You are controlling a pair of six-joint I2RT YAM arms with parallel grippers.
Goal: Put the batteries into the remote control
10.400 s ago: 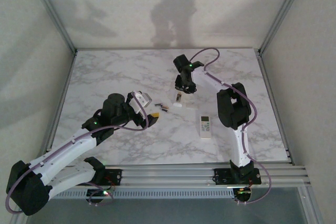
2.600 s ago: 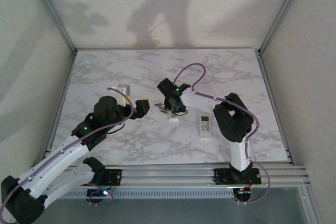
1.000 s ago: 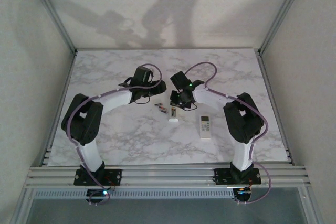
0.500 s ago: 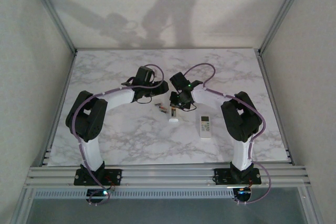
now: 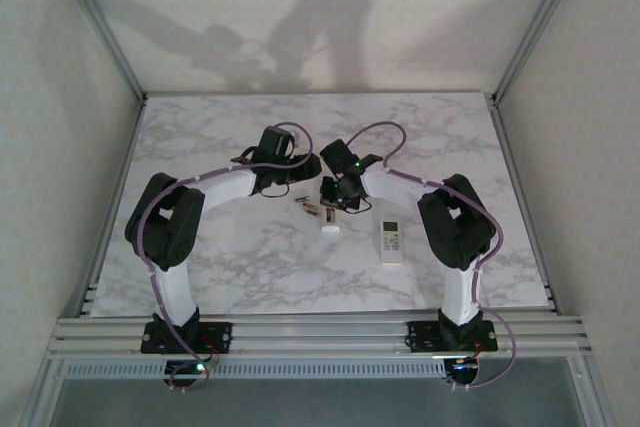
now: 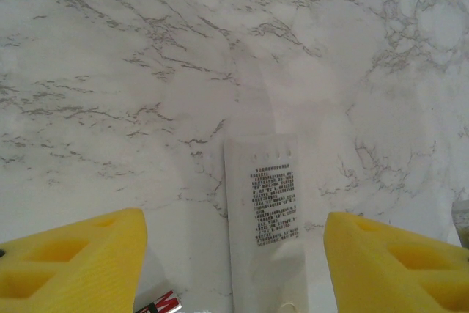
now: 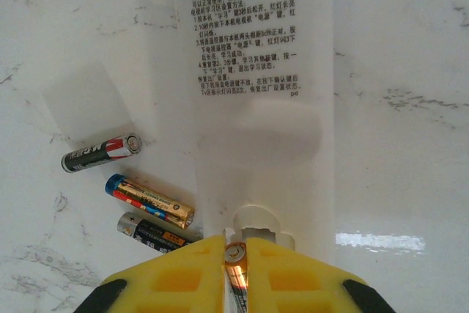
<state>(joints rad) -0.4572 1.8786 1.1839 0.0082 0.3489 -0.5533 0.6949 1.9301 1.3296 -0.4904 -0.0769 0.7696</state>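
Right hand (image 7: 236,284) pinches one battery (image 7: 234,254) at the end of the white remote (image 7: 256,71), not yet seated. Three batteries (image 7: 150,207) lie loose on the surface (image 7: 410,181), left of it. Left hand (image 6: 234,254) hovers open, empty.

The middle of the bench (image 5: 200,267) is crowded; both arms meet there over the white remote (image 7: 256,71); the left end effector (image 6: 234,258) hangs over it with fingers wide apart; the right end effector (image 7: 234,273) pinches a battery (image 7: 234,258) at its end; three loose batteries (image 7: 150,203) lie along its side toward the left edge; a second remote (image 5: 391,240) sits nearer the right edge; the far edge, both far corners and the near edge between the arm bases lie bare.
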